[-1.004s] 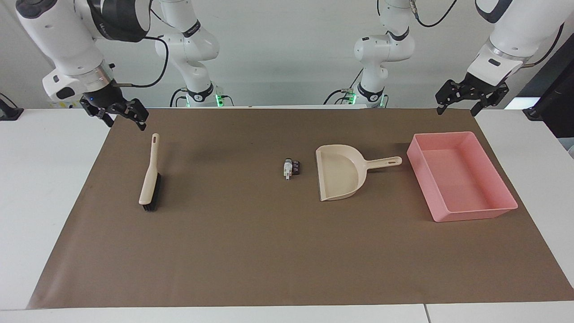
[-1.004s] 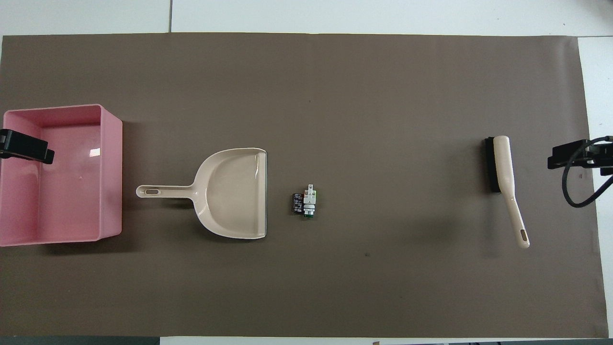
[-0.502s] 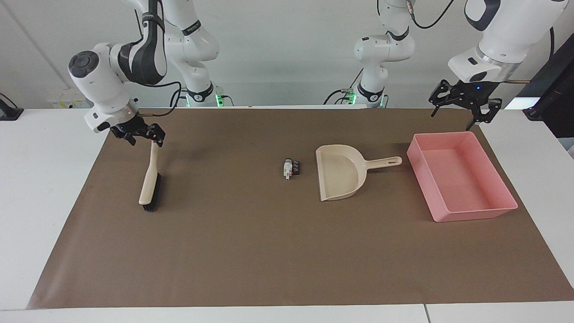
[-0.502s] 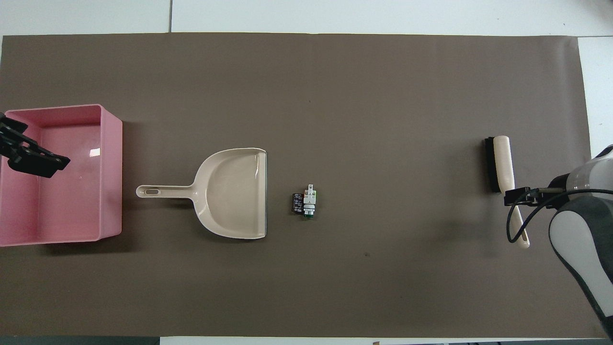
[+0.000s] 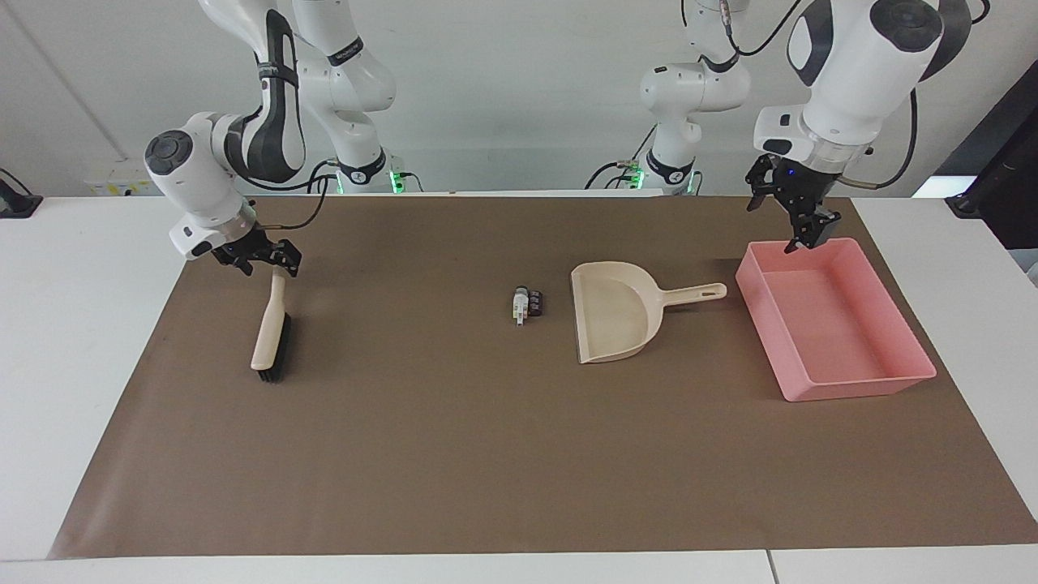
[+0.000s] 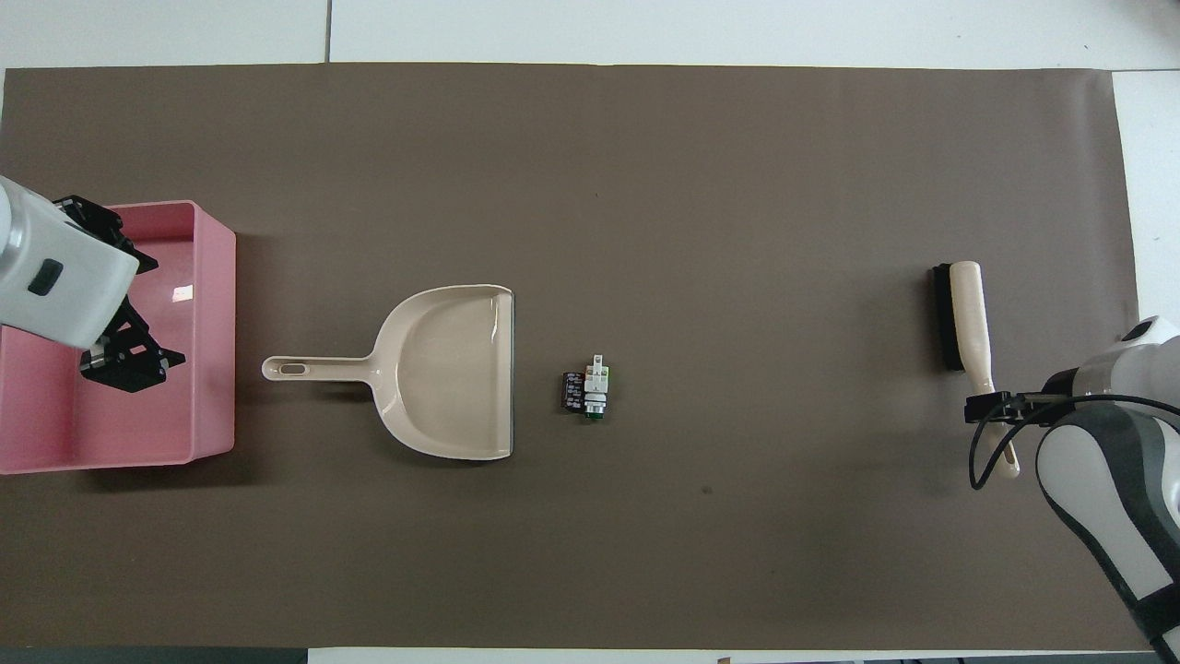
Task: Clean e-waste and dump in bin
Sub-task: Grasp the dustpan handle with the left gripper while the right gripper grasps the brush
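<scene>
Over the brush [image 5: 271, 334] handle the right gripper [image 5: 258, 258] has dropped, jaws spread, empty; left gripper [image 5: 793, 219], open, swings above the bin [image 5: 843, 381]; e-waste [image 5: 527, 304] lies unswept beside the dustpan [image 5: 616, 320].

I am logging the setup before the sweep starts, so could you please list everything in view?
e-waste: a few bits, white-grey, green and black, mid-mat beside the dustpan's open edge.
dustpan: one, beige, between e-waste and bin, handle toward the bin.
bin: one, pink, toward the left arm's end.
brush: one, beige with black bristles, toward the right arm's end.
mat: one, brown, on the white table.
left gripper: one, black, open, over the bin.
right gripper: one, black, open, at the brush handle.
</scene>
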Tool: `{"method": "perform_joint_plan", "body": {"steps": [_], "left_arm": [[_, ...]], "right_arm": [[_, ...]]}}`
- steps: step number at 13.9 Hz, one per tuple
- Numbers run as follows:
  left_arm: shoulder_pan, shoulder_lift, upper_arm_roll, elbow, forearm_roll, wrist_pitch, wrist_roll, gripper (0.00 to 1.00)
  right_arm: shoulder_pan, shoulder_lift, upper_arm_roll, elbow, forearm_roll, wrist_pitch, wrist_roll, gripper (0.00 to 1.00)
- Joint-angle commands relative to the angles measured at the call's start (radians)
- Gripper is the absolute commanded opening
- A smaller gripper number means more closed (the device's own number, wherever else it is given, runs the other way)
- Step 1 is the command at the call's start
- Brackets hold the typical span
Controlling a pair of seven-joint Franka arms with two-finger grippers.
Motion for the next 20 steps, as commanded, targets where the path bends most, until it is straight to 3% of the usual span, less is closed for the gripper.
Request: {"method": "perform_joint_plan", "body": {"steps": [1,6,9,11,13,15,18,20], "left_arm": [[-0.055,-0.035,0.002,-0.128,0.074,0.094,0.029,0.98],[-0.159,-0.026,0.001,-0.298,0.195,0.228,-0.072,0.94],[-0.213,-0.003,0.001,-0.382,0.276,0.312,-0.182,0.92],[-0.245,0.020,0.001,-0.421,0.292,0.349,-0.230,0.92],[-0.278,0.034,0.001,-0.465,0.322,0.386,-0.280,0.92],[-0.279,0.058,0.001,-0.485,0.353,0.435,-0.323,0.91],[-0.279,0.083,0.001,-0.487,0.376,0.443,-0.336,0.89],[-0.281,0.106,0.001,-0.487,0.396,0.456,-0.362,0.89]], "right_arm": [[-0.006,0.000,0.006,-0.025,0.010,0.044,-0.001,0.97],[-0.006,0.018,0.006,-0.023,0.010,0.066,0.001,0.86],[-0.003,0.017,0.008,-0.020,0.010,0.042,0.001,0.65],[-0.001,0.020,0.009,-0.002,0.010,0.022,0.001,0.59],[0.005,0.021,0.009,0.003,0.010,0.005,0.000,0.36],[0.005,0.021,0.009,0.003,0.012,0.000,0.003,0.00],[0.042,0.027,0.012,0.038,0.012,-0.038,0.004,0.00],[0.069,0.056,0.014,0.148,0.010,-0.156,0.033,0.00]]}}
